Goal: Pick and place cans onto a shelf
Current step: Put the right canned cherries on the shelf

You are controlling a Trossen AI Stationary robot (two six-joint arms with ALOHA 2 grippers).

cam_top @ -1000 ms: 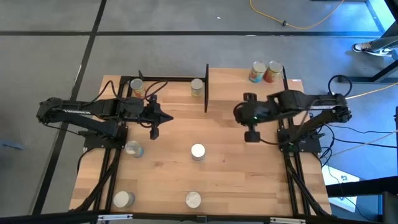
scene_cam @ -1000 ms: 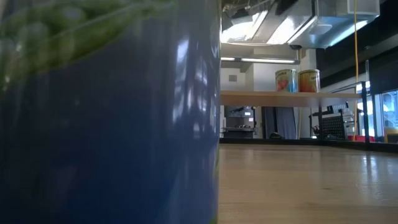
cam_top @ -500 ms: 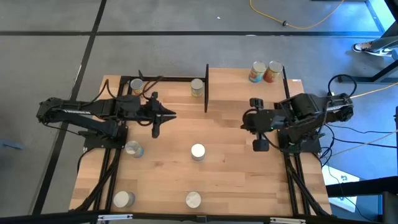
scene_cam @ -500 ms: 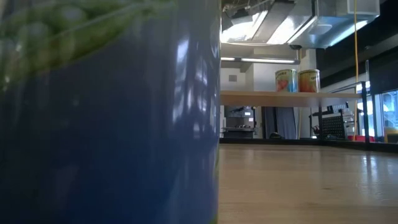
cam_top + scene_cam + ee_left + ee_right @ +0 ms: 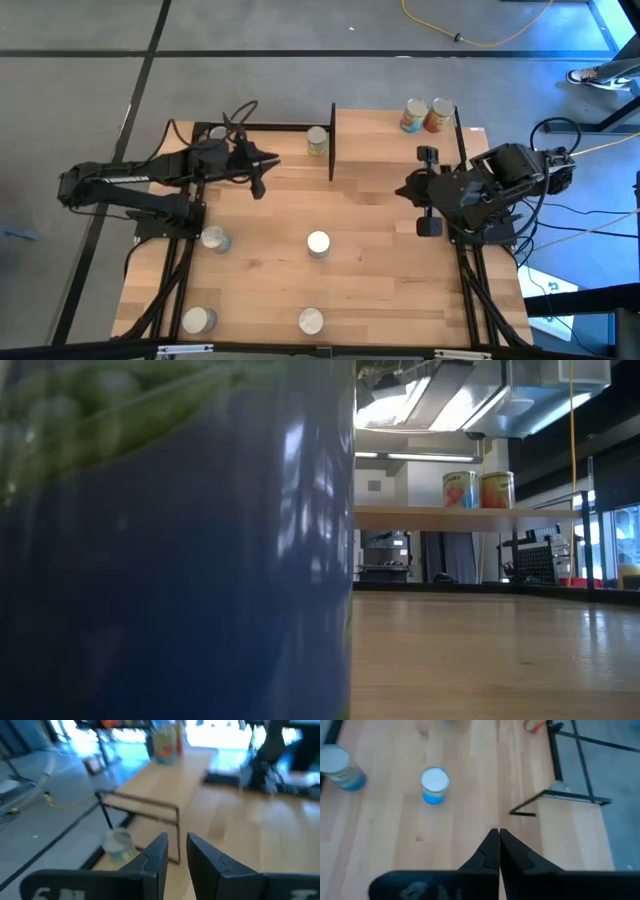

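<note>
Cans on shelf: two small cylindrical tin cans, one with a blue-and-red label and one with an orange-red label [image 5: 425, 115], are standing side by side at the far edge of the raised light-wood shelf on thin black posts [image 5: 385, 150].
Cans remaining: a silver-topped can [image 5: 318, 243] is sitting mid-bench, two more [image 5: 311, 321] near the front edge, one [image 5: 214, 238] by the left arm, and one with a yellowish label [image 5: 317, 141] just left of the shelf.
Bench: the pale wooden bench [image 5: 360, 290] is carrying everything.
Left pincer [image 5: 258, 180]: hovering near the far-left cans, fingers slightly spread, holding nothing.
Right pincer [image 5: 496, 851]: hanging over the bench's right side, fingers pressed together, empty.
Handling: the cans are looking rigid, fairly light and smooth-sided, so likely slippery.
Grip point: taking the label band at mid-height, across the width, seems safest.
</note>
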